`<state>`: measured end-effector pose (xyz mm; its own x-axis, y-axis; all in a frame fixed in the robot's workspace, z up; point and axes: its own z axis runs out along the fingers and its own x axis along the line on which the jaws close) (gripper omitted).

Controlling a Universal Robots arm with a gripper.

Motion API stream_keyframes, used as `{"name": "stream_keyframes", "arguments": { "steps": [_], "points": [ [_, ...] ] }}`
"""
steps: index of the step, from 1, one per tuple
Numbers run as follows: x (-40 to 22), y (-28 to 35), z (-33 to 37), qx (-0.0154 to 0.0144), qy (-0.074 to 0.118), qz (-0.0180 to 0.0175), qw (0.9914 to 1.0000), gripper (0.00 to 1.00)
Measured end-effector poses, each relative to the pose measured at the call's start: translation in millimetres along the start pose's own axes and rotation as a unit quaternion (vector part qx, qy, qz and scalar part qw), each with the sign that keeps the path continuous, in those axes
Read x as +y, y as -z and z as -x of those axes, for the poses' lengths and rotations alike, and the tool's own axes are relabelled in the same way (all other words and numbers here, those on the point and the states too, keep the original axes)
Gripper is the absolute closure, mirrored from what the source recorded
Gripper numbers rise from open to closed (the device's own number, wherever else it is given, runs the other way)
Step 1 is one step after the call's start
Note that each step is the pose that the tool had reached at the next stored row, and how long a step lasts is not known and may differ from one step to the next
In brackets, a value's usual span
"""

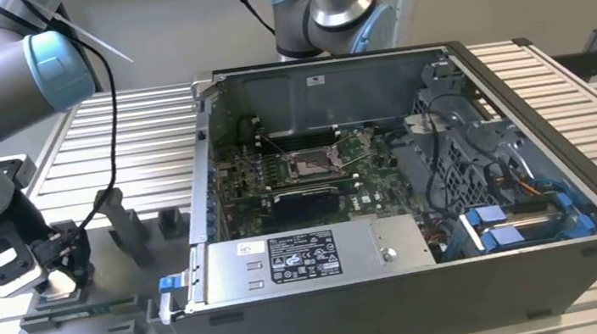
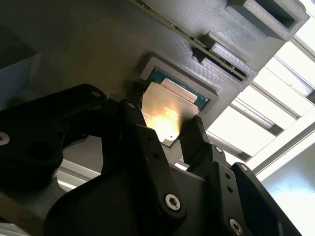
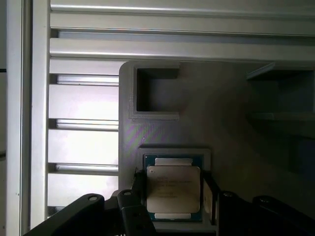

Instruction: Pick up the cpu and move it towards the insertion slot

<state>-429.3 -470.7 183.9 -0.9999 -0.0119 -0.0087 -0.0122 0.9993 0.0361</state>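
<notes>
The cpu (image 3: 173, 194), a flat square chip with a pale silvery top, lies in a square recess of the grey fixture plate (image 3: 162, 132). In both wrist views my gripper (image 3: 174, 189) has its two black fingers pressed against opposite edges of the chip, so it is shut on the cpu (image 2: 167, 105). In the exterior view the gripper (image 1: 56, 278) sits low over the fixture plate (image 1: 78, 318) at the exterior view's left. The insertion slot (image 1: 310, 163), a shiny square frame, lies on the green board inside the open computer case (image 1: 570, 151), well to the exterior view's right of the gripper.
Grey upright blocks (image 1: 129, 226) stand on the fixture plate between my gripper and the case wall. A power supply (image 1: 310, 259) fills the case's near side. A second arm (image 1: 324, 1) stands behind the case. The table top is ribbed metal (image 1: 146, 126).
</notes>
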Motion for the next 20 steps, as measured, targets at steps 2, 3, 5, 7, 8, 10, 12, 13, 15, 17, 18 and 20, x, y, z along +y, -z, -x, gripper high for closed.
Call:
{"name": "stream_keyframes", "arguments": {
  "steps": [2, 3, 5, 7, 8, 10, 12, 13, 15, 17, 18, 20],
  "points": [
    [0.0, 0.0, 0.0, 0.0000, 0.000, 0.0000, 1.00000, 1.00],
    [0.0, 0.0, 0.0, 0.0001, 0.000, 0.0000, 1.00000, 1.00],
    [-0.1, 0.7, 0.0, 0.0001, 0.000, 0.0003, 1.00000, 1.00],
    [0.0, 2.4, 0.0, 0.0001, 0.000, 0.0003, 1.00000, 1.00],
    [0.0, 3.8, 0.0, 0.0000, 0.000, 0.0003, 1.00000, 1.00],
    [0.2, 7.8, 0.0, 0.0001, 0.000, 0.0003, 1.00000, 1.00],
    [0.4, 12.9, 0.1, 0.0001, 0.000, 0.0003, 1.00000, 1.00],
    [0.5, 15.5, 0.1, 0.0000, 0.000, 0.0003, 1.00000, 1.00],
    [0.6, 20.1, 0.1, 0.0001, 0.000, 0.0003, 1.00000, 1.00],
    [0.9, 25.9, 0.2, 0.0001, 0.000, 0.0003, 1.00000, 1.00],
    [1.0, 30.3, 0.2, 0.0001, 0.000, 0.0003, 1.00000, 1.00],
    [1.3, 39.4, 0.3, 0.0001, 0.000, 0.0003, 1.00000, 1.00]
  ]
}}
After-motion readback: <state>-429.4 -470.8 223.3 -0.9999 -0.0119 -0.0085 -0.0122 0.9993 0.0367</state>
